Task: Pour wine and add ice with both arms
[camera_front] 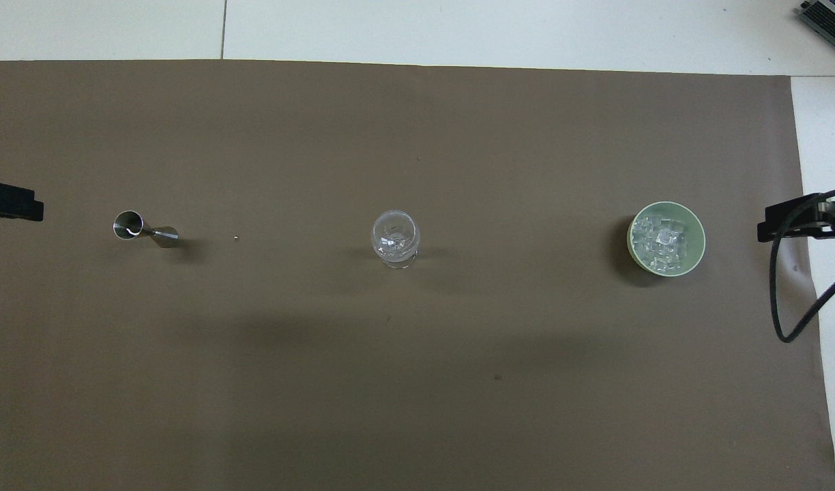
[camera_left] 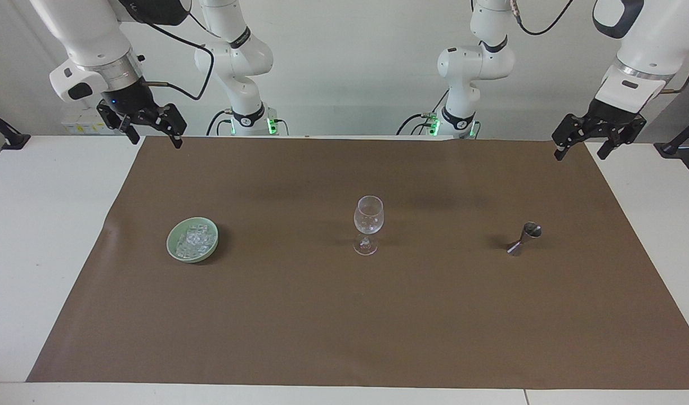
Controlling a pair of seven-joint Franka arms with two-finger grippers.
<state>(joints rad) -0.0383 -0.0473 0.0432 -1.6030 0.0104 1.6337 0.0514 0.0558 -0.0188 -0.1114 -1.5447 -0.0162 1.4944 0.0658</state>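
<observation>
My left gripper (camera_left: 598, 140) and right gripper (camera_left: 150, 128) wait spread, empty. The ice (camera_left: 193, 238) fills the green bowl (camera_left: 173, 239); I'd first lift the jigger (camera_left: 524, 238) level toward the wine glass (camera_left: 368, 225).

Both arms are raised and waiting, one at each end of the tabletop (camera_left: 18, 236).

Left arm: the forearm descends from its upper joint toward the left arm's end of the tabletop. The silver wrist ring sits above a white wrist section, with the black hand below that. The left hand (camera_left: 582, 149) points downward and hangs in the air above the tabletop's edge, fingers spread apart, holding nothing.

Right arm: the forearm descends in mirrored fashion toward the right arm's end. A black cable loops from the wrist back to the arm. The right hand (camera_left: 156, 136) points downward, suspended in the air, fingers spread apart, holding nothing.

In the overhead view only the tips of the hands show at the side edges.
</observation>
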